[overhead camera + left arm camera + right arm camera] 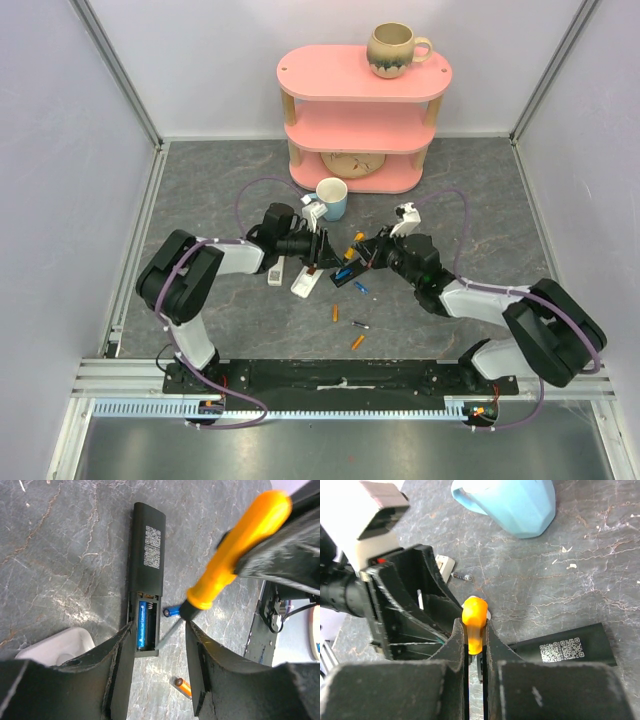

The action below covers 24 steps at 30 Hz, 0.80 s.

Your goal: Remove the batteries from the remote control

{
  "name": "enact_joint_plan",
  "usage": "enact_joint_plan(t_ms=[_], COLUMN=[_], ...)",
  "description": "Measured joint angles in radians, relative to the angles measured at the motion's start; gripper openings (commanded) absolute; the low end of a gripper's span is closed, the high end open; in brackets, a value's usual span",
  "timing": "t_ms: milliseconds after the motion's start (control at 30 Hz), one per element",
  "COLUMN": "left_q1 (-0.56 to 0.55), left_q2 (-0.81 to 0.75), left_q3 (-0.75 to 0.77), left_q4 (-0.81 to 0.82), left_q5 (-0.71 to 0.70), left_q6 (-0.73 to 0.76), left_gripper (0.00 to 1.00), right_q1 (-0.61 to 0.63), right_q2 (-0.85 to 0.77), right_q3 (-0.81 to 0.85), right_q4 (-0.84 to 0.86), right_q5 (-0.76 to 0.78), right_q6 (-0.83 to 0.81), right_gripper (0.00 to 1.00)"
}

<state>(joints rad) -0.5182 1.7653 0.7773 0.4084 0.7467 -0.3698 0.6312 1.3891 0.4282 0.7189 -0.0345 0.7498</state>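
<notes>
My right gripper (475,632) was pressed together on the orange handle of the screwdriver (235,550). The metal shaft slanted down to the edge of the open battery bay in the black remote control (147,545). My left gripper (159,630) stood half spread astride that end of the remote. One finger (125,645) lay against its side, and the other seemed to stand clear of it, though the angle left me unsure. A blue battery (142,626) sat in one slot of the bay. A second blue battery (171,611) lay on the grey table (60,555) just beside the remote, with an orange battery (182,686) a little further off. A white object (55,647) rested near my left finger.
</notes>
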Motion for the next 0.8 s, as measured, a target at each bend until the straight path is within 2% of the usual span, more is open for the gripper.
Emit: enact_joint_plan(t_ms=[467, 800], left_q1=[-0.010, -0.090], left_q2=[0.140, 0.163], left_q3=[0.130, 0.161], left_q4=[-0.138, -0.229], left_q5=[0.042, 0.052], left_q6=[-0.008, -0.003], left_gripper=[0.50, 0.49], right_q1=[-0.102, -0.177], right_q2=[-0.177, -0.298], right_q3=[-0.031, -0.041], right_q4=[-0.153, -0.256], right_q5=[0.063, 0.068], right_q6=[-0.054, -0.096], right_gripper=[0.00, 0.00])
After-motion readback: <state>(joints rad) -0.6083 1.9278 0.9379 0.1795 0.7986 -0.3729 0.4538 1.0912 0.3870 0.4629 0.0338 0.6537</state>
